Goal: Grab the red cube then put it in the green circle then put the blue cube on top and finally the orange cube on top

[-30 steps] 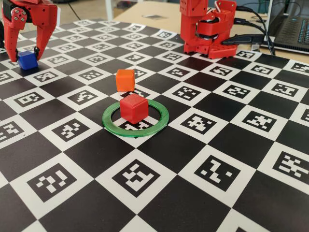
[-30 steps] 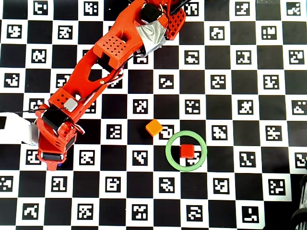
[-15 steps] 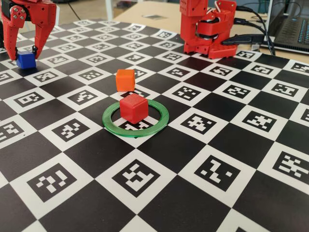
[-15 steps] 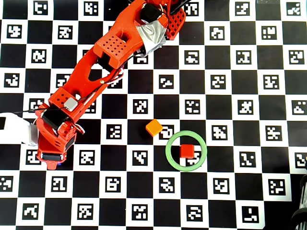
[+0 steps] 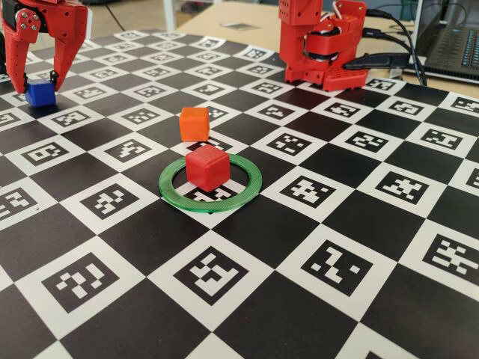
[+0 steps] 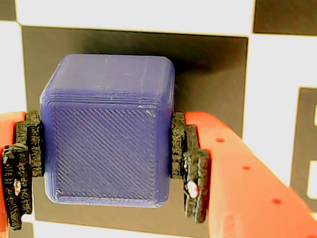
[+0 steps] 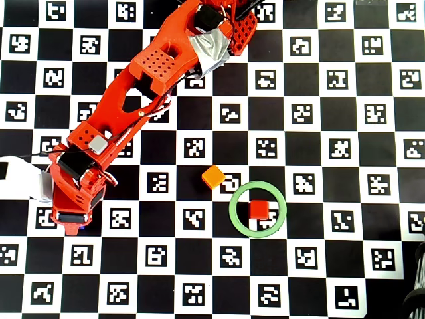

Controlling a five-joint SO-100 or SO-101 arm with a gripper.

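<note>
Arm at full reach, claw (image 6: 106,171) closed on the blue cube (image 6: 109,134).
Arm (image 7: 143,80): stretched from its base at the top of the overhead view down to the lower left, claw pointing down. Black pads (image 6: 190,173) press both sides of the blue cube, far left on the checkered surface (image 5: 359,224) in the fixed view. Red cube (image 5: 206,167): inside the green circle (image 5: 174,194). Orange cube (image 5: 194,123): just behind the circle, apart from it.

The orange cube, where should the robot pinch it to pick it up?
Probably from straight above, fingers closing on two opposite flat side faces of the orange cube. It sits flat on the checkered mat, just outside the green circle, with open space all round it. In the overhead view it lies turned cornerwise to the squares, so the gripper should twist to match its sides.
</note>
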